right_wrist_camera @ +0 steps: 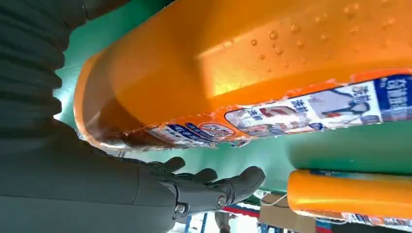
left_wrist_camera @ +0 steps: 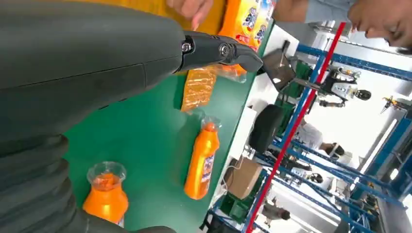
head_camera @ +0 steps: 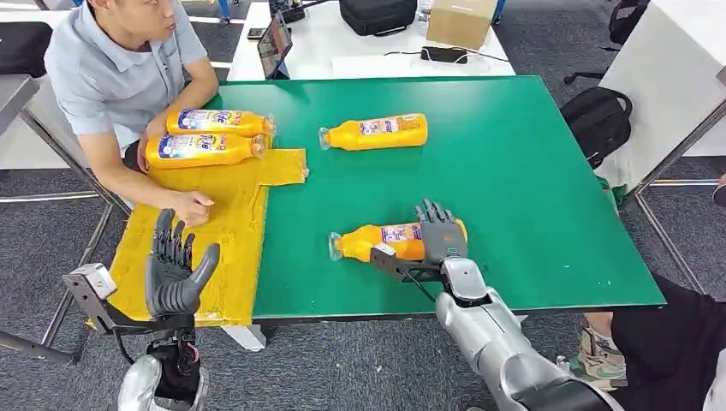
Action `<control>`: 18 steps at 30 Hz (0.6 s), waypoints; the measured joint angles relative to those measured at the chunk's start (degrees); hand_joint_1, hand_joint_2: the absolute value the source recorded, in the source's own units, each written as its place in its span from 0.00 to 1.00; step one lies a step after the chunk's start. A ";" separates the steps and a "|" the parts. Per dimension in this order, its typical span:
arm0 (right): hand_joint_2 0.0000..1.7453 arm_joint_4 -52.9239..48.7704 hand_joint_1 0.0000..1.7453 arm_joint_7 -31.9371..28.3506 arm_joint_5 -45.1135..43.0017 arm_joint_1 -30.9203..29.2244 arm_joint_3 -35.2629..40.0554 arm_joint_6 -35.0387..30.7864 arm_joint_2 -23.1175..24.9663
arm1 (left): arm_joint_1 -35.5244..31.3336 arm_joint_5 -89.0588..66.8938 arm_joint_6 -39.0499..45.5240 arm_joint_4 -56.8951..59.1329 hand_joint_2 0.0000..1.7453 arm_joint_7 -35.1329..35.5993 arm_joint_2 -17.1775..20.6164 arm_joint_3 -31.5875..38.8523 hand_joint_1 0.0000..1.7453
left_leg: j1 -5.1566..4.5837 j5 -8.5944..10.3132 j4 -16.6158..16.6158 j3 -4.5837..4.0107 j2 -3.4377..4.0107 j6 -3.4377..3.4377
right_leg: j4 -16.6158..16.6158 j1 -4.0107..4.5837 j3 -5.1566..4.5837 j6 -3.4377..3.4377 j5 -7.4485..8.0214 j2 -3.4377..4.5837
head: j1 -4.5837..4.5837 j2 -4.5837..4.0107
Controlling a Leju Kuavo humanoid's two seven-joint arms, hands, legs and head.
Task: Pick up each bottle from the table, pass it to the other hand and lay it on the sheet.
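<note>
**Closing on the near bottle**

A green tabletop (head_camera: 514, 171) is carrying a yellow sheet (head_camera: 231, 214) with two bottles (head_camera: 205, 137) already lying on it. The right hand (head_camera: 441, 233) is resting over the near bottle (head_camera: 381, 241), fingers draped but apparently not yet clamped; wrapping the body squarely should help. The left hand (head_camera: 175, 265) is waiting, fingers apart, holding nothing.

Grey carpet (head_camera: 360, 368), white desk (head_camera: 342, 43) behind
</note>
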 measured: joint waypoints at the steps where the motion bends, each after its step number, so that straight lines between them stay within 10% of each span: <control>1: 1.00 0.09 1.00 0.00 -0.04 -0.15 0.13 0.64 -0.02 | -0.04 0.00 -0.11 0.11 1.00 0.02 0.00 0.07 0.00 | 0.00 0.00 0.00 0.00 0.00 0.00 | 0.00 0.00 0.00 0.00 0.00 0.00 | 0.00 0.00; 18: 1.00 3.63 1.00 -9.24 -7.58 -4.53 1.62 8.22 -2.18 | -2.94 -6.25 1.33 3.36 1.00 -6.34 0.07 0.94 0.00 | 0.00 0.00 0.02 0.02 -0.03 0.00 | 0.00 0.00 0.03 0.00 0.00 0.00 | 0.00 0.00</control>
